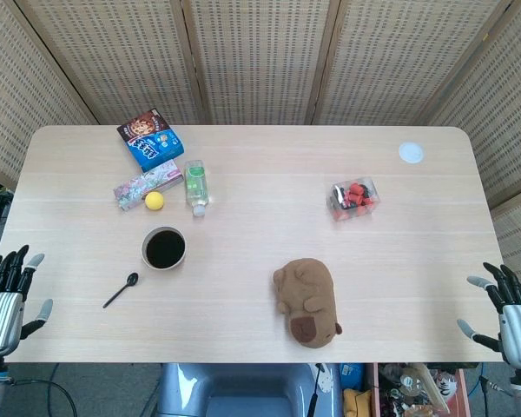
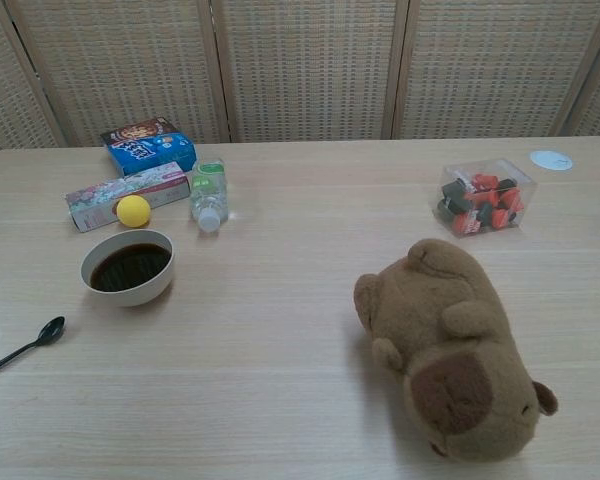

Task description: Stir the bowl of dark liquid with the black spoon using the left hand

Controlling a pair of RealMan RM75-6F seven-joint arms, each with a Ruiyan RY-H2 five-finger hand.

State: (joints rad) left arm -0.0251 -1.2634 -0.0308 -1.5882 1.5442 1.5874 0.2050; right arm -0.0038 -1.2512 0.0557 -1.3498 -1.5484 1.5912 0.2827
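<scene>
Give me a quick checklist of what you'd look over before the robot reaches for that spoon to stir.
1. Left hand free, fingers apart: ok.
2. Black spoon lies alone on the table, untouched: ok.
3. Bowl upright, dark liquid inside: ok.
4. Gap between spoon and bowl: ok, apart.
5. Yellow ball and bottle behind bowl, not touching it: ok.
6. Right hand at the right edge, out of the way: ok.

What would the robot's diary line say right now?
left hand open, idle | black spoon on table, untouched | bowl unstirred
</scene>
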